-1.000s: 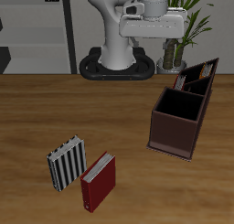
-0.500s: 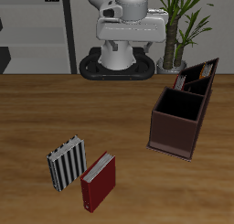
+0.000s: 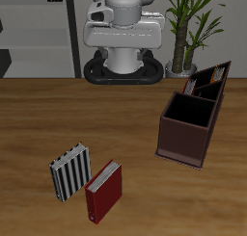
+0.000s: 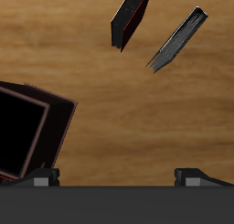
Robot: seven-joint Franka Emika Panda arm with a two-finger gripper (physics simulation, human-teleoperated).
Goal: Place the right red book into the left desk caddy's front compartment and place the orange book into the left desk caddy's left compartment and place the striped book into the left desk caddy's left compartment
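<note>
Gripper (image 4: pixel 117 177) is sitting wide apart with nothing between its jaws: in the wrist view the two fingertips (image 4: pixel 41 176) are showing far from each other, with only bare table (image 4: pixel 119 109) between them. In the exterior view the arm (image 3: pixel 121 28) is sitting folded up high over its base at the back, well clear of everything on the table; I can't make out the gripper itself there. Right red book (image 3: pixel 103 190) is standing upright near the table's front edge, white page edge showing along one side, and nothing is touching it. Striped book (image 3: pixel 69 172) is sitting just beside it, the two nearly touching and angled slightly differently. In the wrist view both are appearing as slanted slabs, the red book (image 4: pixel 131 17) next to the striped book (image 4: pixel 178 38). Left desk caddy (image 3: pixel 193 119) is standing well apart from the books, upright, open top; its compartments nearer the table's front are looking dark. Something red and orange is showing in its rear section (image 3: pixel 205 82), too small to tell what it is. One corner of the caddy (image 4: pixel 32 127) is also showing in the wrist view, dark inside. A potted plant (image 3: pixel 193 28) is standing behind the table.
</note>
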